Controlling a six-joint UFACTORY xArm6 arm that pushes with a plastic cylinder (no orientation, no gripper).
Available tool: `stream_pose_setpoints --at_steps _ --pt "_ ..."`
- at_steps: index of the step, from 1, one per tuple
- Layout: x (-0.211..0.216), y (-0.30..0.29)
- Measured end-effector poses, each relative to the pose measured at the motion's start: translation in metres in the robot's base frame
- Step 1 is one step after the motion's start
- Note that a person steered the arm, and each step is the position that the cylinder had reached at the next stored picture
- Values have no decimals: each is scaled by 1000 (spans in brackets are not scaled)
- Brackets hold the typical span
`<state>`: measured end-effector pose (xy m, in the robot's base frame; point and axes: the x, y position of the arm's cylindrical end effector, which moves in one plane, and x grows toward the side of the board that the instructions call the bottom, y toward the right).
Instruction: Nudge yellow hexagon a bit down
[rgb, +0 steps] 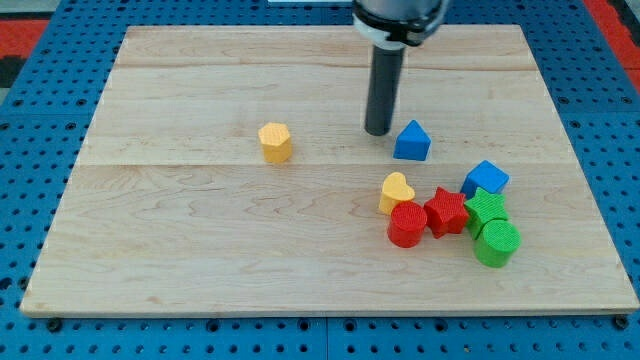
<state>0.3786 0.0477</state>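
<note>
tip moving beside the blue block, yellow hexagon alone to its left

rod and tip first: the straight dark rod (384, 90) comes down from the top edge of the wooden board (200, 260), a little right of the board's middle, and my tip (379, 132) moves over the wood in the upper half. it is a plain rod end with no jaws, so it neither spreads nor pinches, and it holds nothing. whether it touches any block i cannot say for sure, but a thin strip of bare wood shows between it and the nearest one

just to the right of the tip stands a blue block with a peaked, house-like top (412, 141), close but apart from it

the yellow hexagon (275, 142) stands on its own toward the view's left of the tip, at about the same height on the board, well apart from the rod and from every other block. it lies nearer the top edge than the bottom edge, somewhat left of the board's centre line

all other blocks crowd together toward the bottom right corner. a yellow heart (395, 190) leans against a red cylinder (406, 224), which touches a red star (446, 212). to the right of the star a blue cube (485, 179) sits above a green block of unclear shape (486, 211), and a green cylinder (497, 243) lies just below that, nearest the corner

beyond the board's edges a blue perforated surface (40, 120) shows on both sides
</note>
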Motion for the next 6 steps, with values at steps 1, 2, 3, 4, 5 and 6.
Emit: stream_pose_setpoints --at_steps 1,2,3,4,5,6 --pt "35 25" --pt "53 48" --pt "25 -11" --pt "-19 -65" --pt "23 -131" --pt "49 -55"
